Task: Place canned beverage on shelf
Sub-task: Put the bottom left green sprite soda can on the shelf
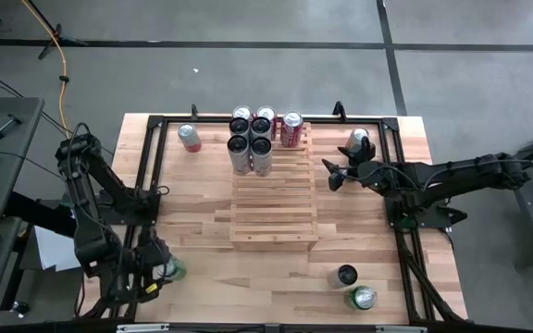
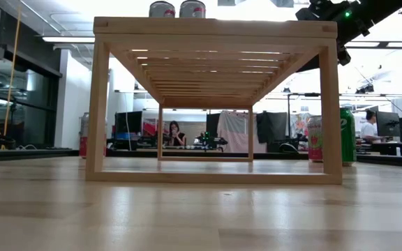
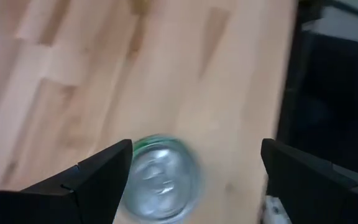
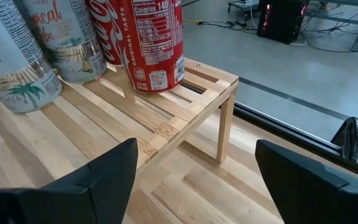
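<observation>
High view shows the shelf (image 1: 274, 190) in the middle of the frame, its slatted top carrying a cluster of cans (image 1: 251, 139) at its upper end, with a red can (image 1: 291, 129) at the upper right corner of that group. The rest of the slats, toward the lower part of the frame, are bare.

At lower left, the left tool (image 1: 160, 270) hangs over a green-rimmed can (image 1: 173, 270) standing on the worktop (image 1: 192, 250). In the left wrist view its fingers (image 3: 98, 180) are spread wide and the can (image 3: 160, 177) sits between them, nearer one finger, not yet pinched. So the step in hand looks like the approach to a pickup; the next move would call for centring over the can, coming down around it and closing (then a lift and a carry to the free slats).

The right tool (image 1: 333, 173) sits just right of the shelf's upper end, fingers spread and empty; its wrist view looks at the shelf corner (image 4: 194, 112) and the red can (image 4: 151, 43).

Other cans wait on the worktop: a pink one (image 1: 189, 137) at upper left, one (image 1: 358, 141) at upper right, and two (image 1: 354, 287) at lower right. The worktop is pale butcher-block in a black frame. Low view shows an office beyond, with desks, monitors and seated people.
</observation>
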Tool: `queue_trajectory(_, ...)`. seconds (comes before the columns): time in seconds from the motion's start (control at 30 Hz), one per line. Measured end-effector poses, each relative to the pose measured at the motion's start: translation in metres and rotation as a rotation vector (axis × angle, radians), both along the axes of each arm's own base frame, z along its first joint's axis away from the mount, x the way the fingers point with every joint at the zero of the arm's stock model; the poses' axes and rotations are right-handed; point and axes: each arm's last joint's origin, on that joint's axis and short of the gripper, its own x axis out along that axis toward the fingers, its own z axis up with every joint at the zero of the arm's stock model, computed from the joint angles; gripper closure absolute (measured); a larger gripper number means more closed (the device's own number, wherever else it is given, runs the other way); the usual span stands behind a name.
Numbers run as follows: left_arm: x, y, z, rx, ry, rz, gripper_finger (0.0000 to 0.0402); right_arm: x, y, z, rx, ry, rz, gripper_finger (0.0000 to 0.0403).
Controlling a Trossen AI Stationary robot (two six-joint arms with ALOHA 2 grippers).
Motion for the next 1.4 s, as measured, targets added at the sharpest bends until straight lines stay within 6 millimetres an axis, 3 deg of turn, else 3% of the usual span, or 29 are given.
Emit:
queue_trajectory(0.3, -0.005, 0.011, -0.003, 0.096, 0.044, 0.052, 0.0053, 0.0, 0.0, 0.0, 0.0, 0.001, 0.0, 0.0092)
queue_trajectory(0.53, -0.008, 0.004, -0.003, 0.071, -0.004, 0.04, 0.0053, 0.0, 0.0, 0.0, 0.0, 0.001, 0.001, 0.0092)
queue_trajectory(0.93, -0.011, -0.019, -0.032, 0.156, 0.058, 0.051, 0.0053, 0.0, 0.0, 0.0, 0.0, 0.006, 0.001, 0.0092)
queue_trajectory(1.4, -0.007, -0.025, -0.047, 0.205, 0.107, 0.067, 0.0053, 0.0, 0.0, 0.0, 0.0, 0.005, 0.001, 0.0092)
